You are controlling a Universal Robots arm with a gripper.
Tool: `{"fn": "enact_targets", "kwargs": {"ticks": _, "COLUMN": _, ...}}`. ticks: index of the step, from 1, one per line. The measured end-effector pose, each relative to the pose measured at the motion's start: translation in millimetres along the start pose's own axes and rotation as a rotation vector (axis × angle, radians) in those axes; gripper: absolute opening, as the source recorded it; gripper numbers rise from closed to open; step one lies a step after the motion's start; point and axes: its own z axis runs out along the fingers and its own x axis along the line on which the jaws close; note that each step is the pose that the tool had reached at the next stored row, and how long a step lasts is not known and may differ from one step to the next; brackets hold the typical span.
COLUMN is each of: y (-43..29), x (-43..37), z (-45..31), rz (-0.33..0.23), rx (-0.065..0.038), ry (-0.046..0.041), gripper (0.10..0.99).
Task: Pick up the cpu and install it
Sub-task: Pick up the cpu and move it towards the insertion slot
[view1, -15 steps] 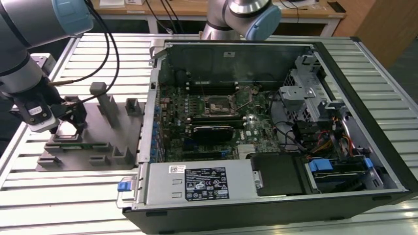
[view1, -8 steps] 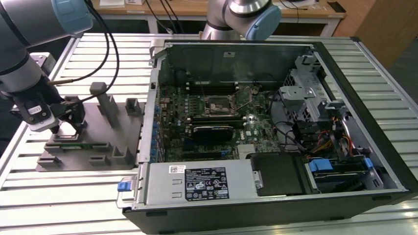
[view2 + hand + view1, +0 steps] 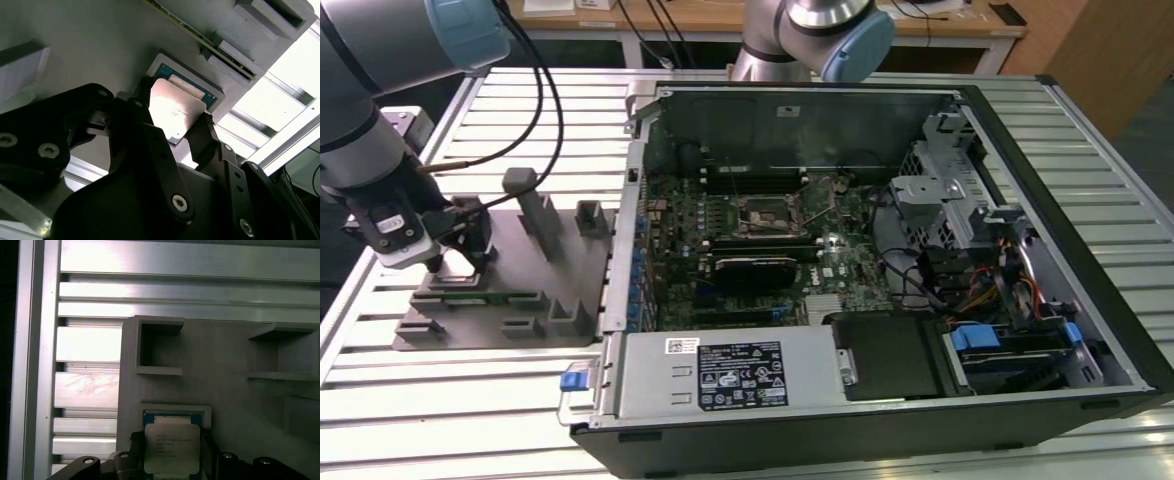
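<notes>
1. I see the gripper [image 3: 459,266] down at the grey fixture block [image 3: 520,315], on the exterior view's left.
2. Its fingers [image 3: 207,137] clamp the cpu [image 3: 176,107] by two opposite edges (silver top towards both wrist cameras), at the block's square pocket [image 3: 175,409].
3. The open computer case [image 3: 787,110] sits beside the block.

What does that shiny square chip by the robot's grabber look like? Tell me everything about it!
The cpu is a small flat square with a shiny silver metal top, tiny print on it and a thin green rim. It lies top up in a shallow walled pocket of the grey fixture block, near the block's edge. The gripper sits over it, with black fingers against two opposite sides. Whether it is lifted off the pocket floor cannot be told.
</notes>
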Motion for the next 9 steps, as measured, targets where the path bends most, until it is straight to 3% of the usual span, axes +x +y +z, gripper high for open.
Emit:
{"fn": "enact_targets", "kwargs": {"ticks": 4, "y": 0.0, "x": 0.0, "z": -1.2, "rz": 0.000, "rx": 0.000, "ry": 0.0004, "gripper": 0.541}}
{"fn": "enact_targets", "kwargs": {"ticks": 9, "y": 0.4, "x": -0.2, "z": -9.1, "rz": 0.000, "rx": 0.000, "ry": 0.0001, "gripper": 0.541}}
